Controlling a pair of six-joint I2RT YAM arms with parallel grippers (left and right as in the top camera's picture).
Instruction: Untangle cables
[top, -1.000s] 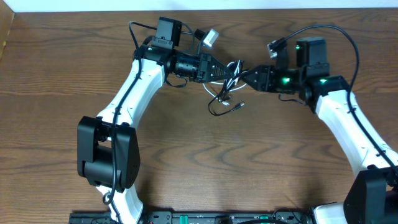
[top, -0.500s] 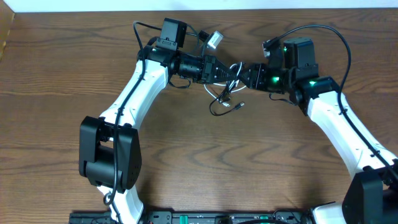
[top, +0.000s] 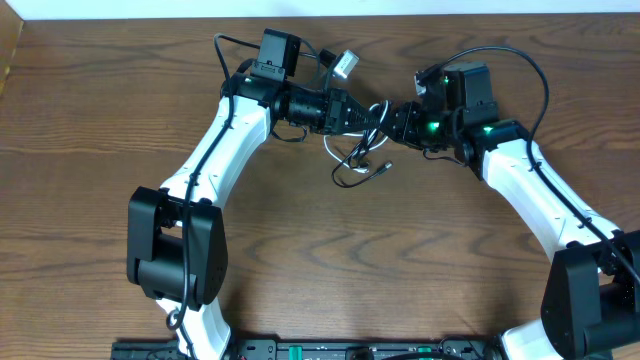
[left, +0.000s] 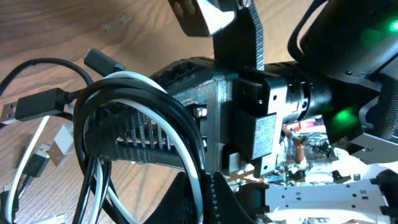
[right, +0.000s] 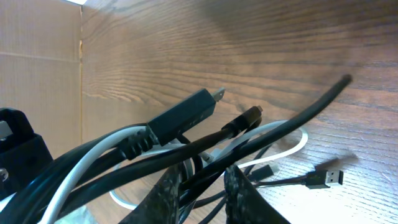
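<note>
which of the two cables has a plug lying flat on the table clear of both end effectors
Neither: the black cable's plug end hangs above the table, nearer the robot than the bundle. The white cable stays looped in the tangle between the end effectors.

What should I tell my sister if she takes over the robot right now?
Left claw: shut on the cables, black and white strands bunched at its tips.
Right claw: closing on the same bundle, cords between its fingers in its wrist view.
The two claws meet almost tip to tip over the far middle of the table.
Black cable and white cable hang in loops below them, plug ends above the wood.
Done: the left claw has a grip.
Left: the cords are still twisted together; pull them apart.
</note>
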